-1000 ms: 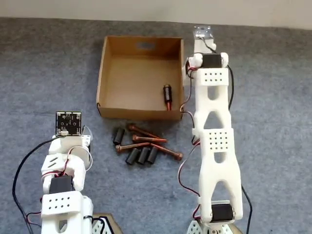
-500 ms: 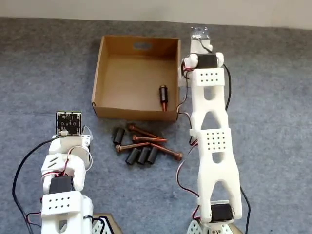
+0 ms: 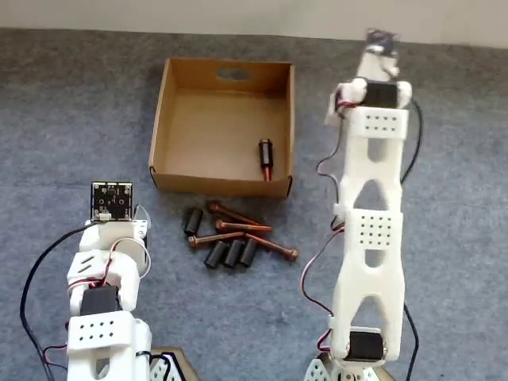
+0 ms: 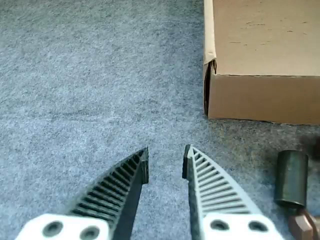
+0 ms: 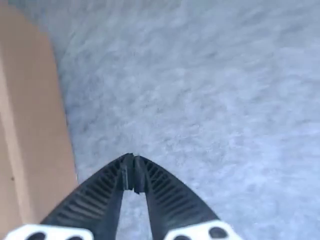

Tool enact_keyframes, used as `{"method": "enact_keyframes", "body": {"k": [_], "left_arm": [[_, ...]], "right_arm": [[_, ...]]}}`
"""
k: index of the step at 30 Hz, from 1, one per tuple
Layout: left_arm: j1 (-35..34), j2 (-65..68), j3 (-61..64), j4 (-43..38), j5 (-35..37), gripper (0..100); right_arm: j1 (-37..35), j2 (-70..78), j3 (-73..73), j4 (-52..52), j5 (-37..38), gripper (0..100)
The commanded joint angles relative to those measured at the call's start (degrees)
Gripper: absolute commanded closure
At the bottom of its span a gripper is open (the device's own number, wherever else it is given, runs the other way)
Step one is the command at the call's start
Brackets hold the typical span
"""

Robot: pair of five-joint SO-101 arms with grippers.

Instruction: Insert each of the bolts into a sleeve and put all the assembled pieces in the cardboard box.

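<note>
The cardboard box (image 3: 214,139) is sitting open on the grey carpet (image 3: 444,159) towards the far side of the table. One assembled piece (image 3: 266,157), a copper bolt pushed into a black sleeve, is lying inside it close to the wall on the right arm's side. Just outside the near wall of the box, the loose parts are lying in a small heap. Several copper-coloured bolts (image 3: 242,228) are crossing one another there. A single black sleeve (image 3: 192,221) is lying at the left end of the heap, and three more sleeves (image 3: 232,252) are resting side by side on the near edge of it. The right arm (image 3: 369,230) is stretching out long past the right side of the box, apart from it. The right gripper (image 5: 134,162) is hanging over bare carpet with the box wall beside it, its jaws pressed together and holding nothing. The left arm (image 3: 107,262) is sitting folded near its base, to the left of the heap. The left gripper (image 4: 165,157) is hovering low over the carpet with its jaws spread slightly and nothing between them. In the left wrist view it is pointing at the near left corner of the box, and one sleeve is lying near its tips off to the side.
</note>
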Motion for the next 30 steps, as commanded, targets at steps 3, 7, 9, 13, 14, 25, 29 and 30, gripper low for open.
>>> {"method": "enact_keyframes", "body": {"k": [3, 7, 9, 13, 14, 25, 29, 30], "left_arm": [[-0.2, 0.1, -2.8, 0.0, -0.4, 86], [-0.2, 0.1, -2.8, 0.0, -0.4, 86], [-0.1, 0.1, -2.8, 0.0, -0.4, 86], [0.0, 0.1, -2.7, 0.0, -0.4, 86], [0.0, 0.1, -2.7, 0.0, -0.4, 86], [0.0, 0.1, -2.7, 0.0, -0.4, 86], [0.0, 0.1, -2.7, 0.0, -0.4, 86], [0.0, 0.2, -2.7, 0.0, -0.4, 86]], "right_arm": [[1.6, -9.0, -7.1, 1.0, -0.8, 98.9], [1.2, -13.9, -2.5, 1.1, -0.8, 98.9], [0.7, -18.4, 4.2, 1.1, -0.8, 98.9], [-1.7, -31.3, 25.1, 1.0, -0.7, 98.9], [-2.7, -34.7, 30.8, 0.9, -0.7, 98.9], [-21.2, -71.3, 84.9, -5.8, 2.0, 99.1], [-25.3, -81.8, 106.4, -16.5, -2.5, 98.8], [-25.5, -83.7, 110.8, -19.5, -3.9, 98.3]]}}
